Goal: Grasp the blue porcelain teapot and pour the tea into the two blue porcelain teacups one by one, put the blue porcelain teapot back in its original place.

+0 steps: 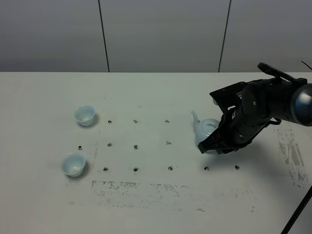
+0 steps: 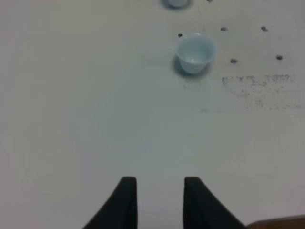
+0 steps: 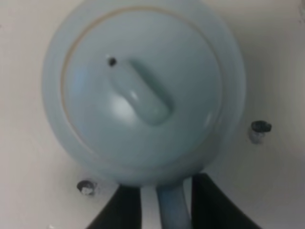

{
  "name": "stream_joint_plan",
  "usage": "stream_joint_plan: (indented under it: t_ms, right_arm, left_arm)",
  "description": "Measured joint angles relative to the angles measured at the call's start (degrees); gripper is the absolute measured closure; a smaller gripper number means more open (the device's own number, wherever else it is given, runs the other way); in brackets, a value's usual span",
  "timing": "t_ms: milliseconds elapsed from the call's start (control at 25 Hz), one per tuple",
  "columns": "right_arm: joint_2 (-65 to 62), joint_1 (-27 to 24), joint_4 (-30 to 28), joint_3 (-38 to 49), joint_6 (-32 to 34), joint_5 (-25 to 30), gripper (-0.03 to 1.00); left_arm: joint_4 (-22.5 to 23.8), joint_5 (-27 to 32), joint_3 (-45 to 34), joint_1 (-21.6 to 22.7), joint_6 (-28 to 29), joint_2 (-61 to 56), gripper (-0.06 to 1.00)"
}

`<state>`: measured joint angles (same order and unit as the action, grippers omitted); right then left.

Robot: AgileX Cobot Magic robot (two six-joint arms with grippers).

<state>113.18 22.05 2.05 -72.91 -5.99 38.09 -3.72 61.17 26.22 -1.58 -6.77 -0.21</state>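
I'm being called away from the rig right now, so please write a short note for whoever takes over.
Left gripper: open, empty, over bare table, away from the work.
Right gripper: open, one finger on each side of the teapot's handle, not clamped.
Teapot: upright on the table, lid on.
Far teacup and near teacup: upright, apart, no tea visible.
Done: reach to the teapot.
Left: grasp, pour into both cups, put the teapot back.

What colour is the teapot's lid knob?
The lid knob is pale glossy blue, like the teapot; the right wrist view shows it best.
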Motion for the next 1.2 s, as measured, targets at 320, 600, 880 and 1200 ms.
stream_joint_plan:
  t_ms: [320,600,880,1200]
  right_arm:
    - [0.0,0.0,0.04,0.05,-2.65,-0.41,0.89]
    - [0.07,0.0,0.17,0.1,-2.72,-2.13,0.89]
    - [-1.39,0.0,-0.03,0.1,-2.72,-3.21,0.9]
    - [-2.3,0.0,-0.44,0.1,-2.66,-5.03,0.9]
  left_arm:
    - [0.0,0.0,0.0,0.0,0.0,0.0,0.64]
    - [0.0,0.0,0.0,0.0,0.0,0.0,0.64]
    - [0.0,0.0,0.0,0.0,0.0,0.0,0.64]
    - [0.0,-0.06,0.0,0.0,0.0,0.0,0.64]
